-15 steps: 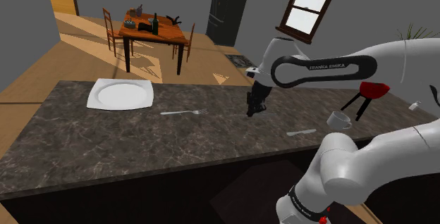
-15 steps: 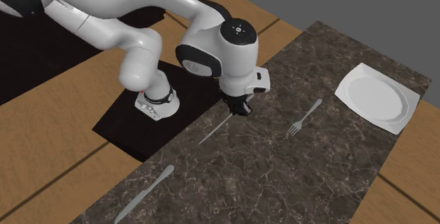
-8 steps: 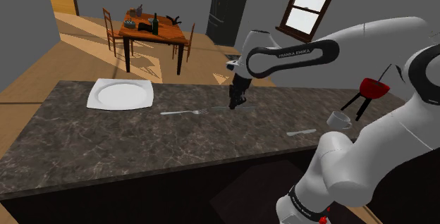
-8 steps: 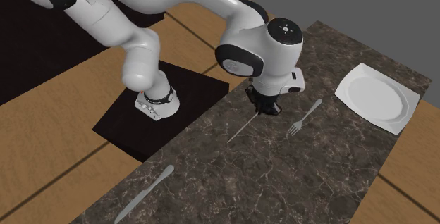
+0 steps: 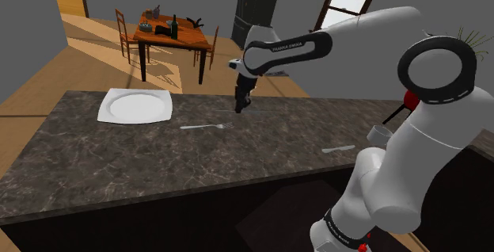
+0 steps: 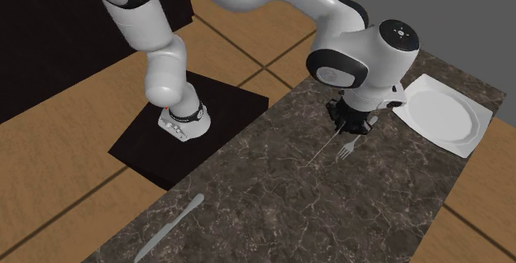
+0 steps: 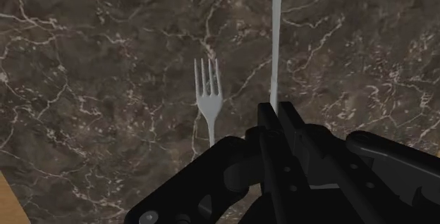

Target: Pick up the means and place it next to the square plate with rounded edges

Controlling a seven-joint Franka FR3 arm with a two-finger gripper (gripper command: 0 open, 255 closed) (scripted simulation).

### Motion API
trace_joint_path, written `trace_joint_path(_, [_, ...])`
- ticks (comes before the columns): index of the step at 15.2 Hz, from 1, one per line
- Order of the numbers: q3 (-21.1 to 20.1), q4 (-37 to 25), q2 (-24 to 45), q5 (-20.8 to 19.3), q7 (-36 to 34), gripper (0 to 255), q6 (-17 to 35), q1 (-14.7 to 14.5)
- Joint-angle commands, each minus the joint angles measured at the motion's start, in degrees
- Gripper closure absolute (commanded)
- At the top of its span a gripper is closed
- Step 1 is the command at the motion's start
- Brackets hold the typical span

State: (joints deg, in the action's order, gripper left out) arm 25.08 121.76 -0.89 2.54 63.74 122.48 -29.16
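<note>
My black gripper [image 7: 276, 110] is shut on a thin pale utensil [image 7: 276, 39] that sticks straight out past the fingertips, seen edge-on. It hangs over the dark marble counter [image 5: 95, 171] just above a white fork [image 7: 209, 96]. In the shoulder view the gripper [image 5: 241, 104] hovers behind and to the right of the fork [image 5: 204, 126]. The white square plate with rounded edges [image 5: 134, 105] lies further left on the counter. In the second exterior view the gripper [image 6: 347, 125] is over the fork [image 6: 351, 144], and the plate [image 6: 438, 114] is a short way to its right.
A white cup [image 5: 381, 135] and a pale knife [image 5: 339, 148] sit at the counter's right end in the shoulder view. The arm's base stands on a black stand [image 6: 223, 112]. Beyond the counter are a wooden table with chairs [image 5: 174, 36] and a dark fridge [image 5: 255, 11].
The arm has swung along the counter toward the plate, carrying the thin utensil from the middle of the counter to above the fork. The fingers have stayed shut on it.
</note>
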Motion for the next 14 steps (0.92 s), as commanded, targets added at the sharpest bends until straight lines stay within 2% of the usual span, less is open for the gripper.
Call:
trace_joint_path(1, [-0.1,-5.8,5.0,2.5,0.9,255,-1.3,-0.2])
trace_joint_path(5, [-0.9,-17.2,14.2,6.5,1.7,255,-4.4,0.4])
trace_joint_path(10, [-2.4,-34.2,26.2,10.5,1.6,255,-10.1,2.6])
trace_joint_path(14, [-2.7,-32.2,27.0,10.9,2.0,255,-7.5,2.7])
